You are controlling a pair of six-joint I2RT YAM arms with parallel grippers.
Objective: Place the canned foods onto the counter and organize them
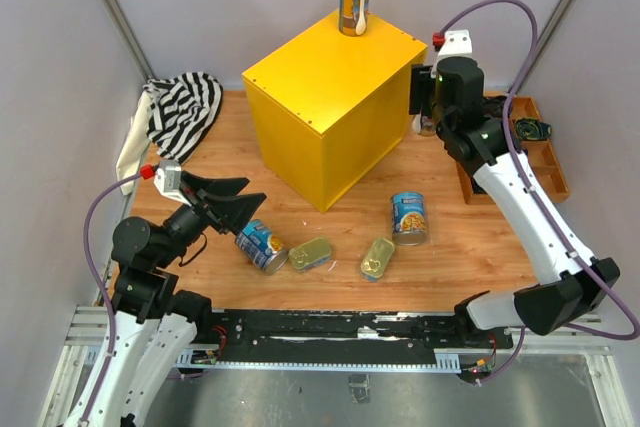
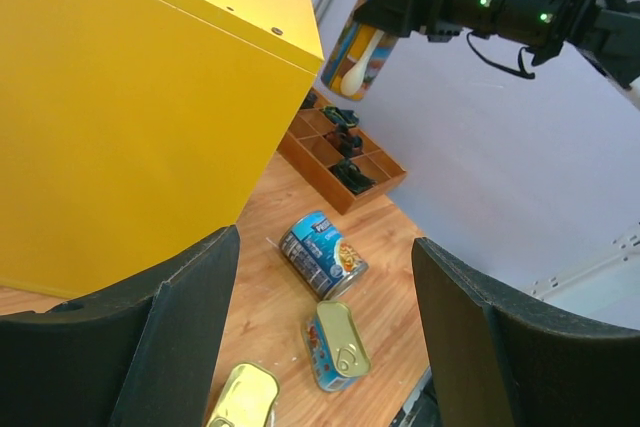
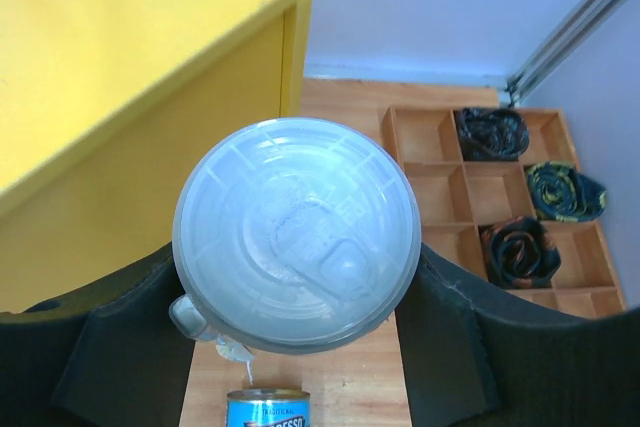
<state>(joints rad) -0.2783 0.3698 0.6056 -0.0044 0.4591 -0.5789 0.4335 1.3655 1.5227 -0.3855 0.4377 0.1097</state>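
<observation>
From above, my right gripper (image 3: 296, 257) is lost behind its own wrist, and the white-lidded can (image 3: 300, 197) it clamps is all but hidden between that wrist and the yellow box (image 1: 330, 97). In my right wrist view the lid covers the can's whole body and label. Below it, a blue-labelled can (image 3: 267, 408) is cut by the bottom edge, its print broken off. In my left wrist view my left fingers (image 2: 175, 347) run off the bottom edge, as does 1 golden tin (image 2: 243, 397). My right arm covers part of the brown tray (image 1: 545, 162); its dark contents are too small to tell.
</observation>
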